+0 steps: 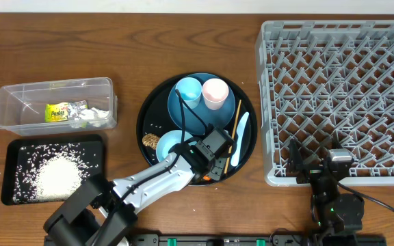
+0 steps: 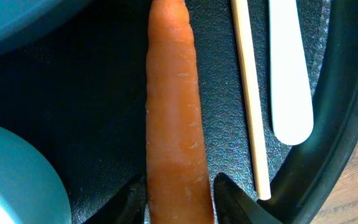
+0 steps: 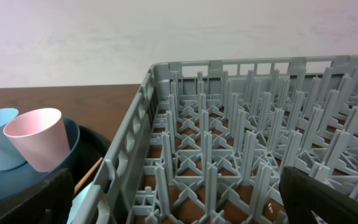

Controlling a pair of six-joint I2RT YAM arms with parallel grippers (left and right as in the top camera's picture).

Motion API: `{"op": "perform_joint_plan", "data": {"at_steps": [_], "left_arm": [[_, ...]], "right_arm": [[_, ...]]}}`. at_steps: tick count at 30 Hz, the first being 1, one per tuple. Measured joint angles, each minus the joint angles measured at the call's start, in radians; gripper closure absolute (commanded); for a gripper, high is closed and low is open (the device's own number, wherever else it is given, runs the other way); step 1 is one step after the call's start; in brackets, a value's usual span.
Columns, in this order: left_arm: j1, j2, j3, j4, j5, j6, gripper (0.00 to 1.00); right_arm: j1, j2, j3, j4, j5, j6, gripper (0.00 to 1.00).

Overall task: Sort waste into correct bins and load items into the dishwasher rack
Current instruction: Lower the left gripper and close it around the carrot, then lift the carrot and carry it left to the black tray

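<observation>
Left end effector (image 2: 180,198): part-closed, you are straddling the orange carrot (image 2: 173,106) at its thick end.
Why: it is lying lengthwise ahead, so your fingers (image 2: 229,196) are spanning its width.
Right end effector (image 3: 176,199): waiting wide open, empty, before the dishwasher rack (image 3: 241,124).
</observation>
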Motion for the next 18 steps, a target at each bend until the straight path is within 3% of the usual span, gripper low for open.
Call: {"op": "perform_joint_plan", "data": {"at_steps": [18], "left_arm": [[0.0,0.0,-0.004,-0.001,0.0,-0.001,0.55]], "right_arm": [[0.0,0.0,0.0,0.0,0.0,0.0,0.01]]}}
